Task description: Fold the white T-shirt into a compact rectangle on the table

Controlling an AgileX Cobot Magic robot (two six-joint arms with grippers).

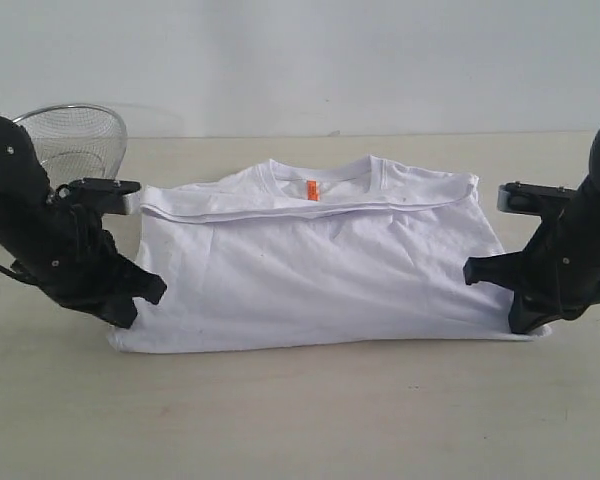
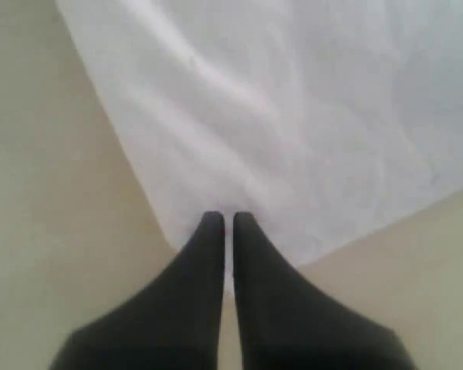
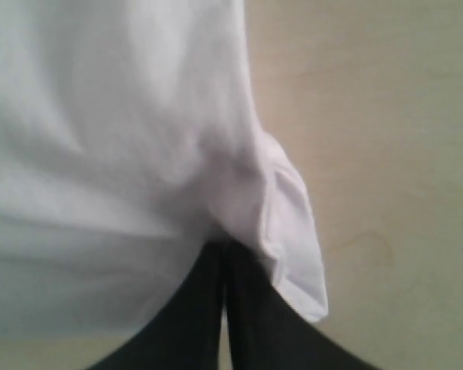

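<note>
Exterior view: the white T-shirt [image 1: 320,270] lies doubled over in the middle of the tabletop [image 1: 300,420], with its collar and orange neck tag [image 1: 312,189] on the far side. The left fingers [image 1: 130,303] sit at its near left corner and the right fingers [image 1: 525,316] at its near right corner. Both wrist views show the fingers pressed together. The left pair pinches the cloth's corner, and the right pair's tips are buried under a fold of fabric. A wire basket [image 1: 75,140] stands behind the left arm.
</note>
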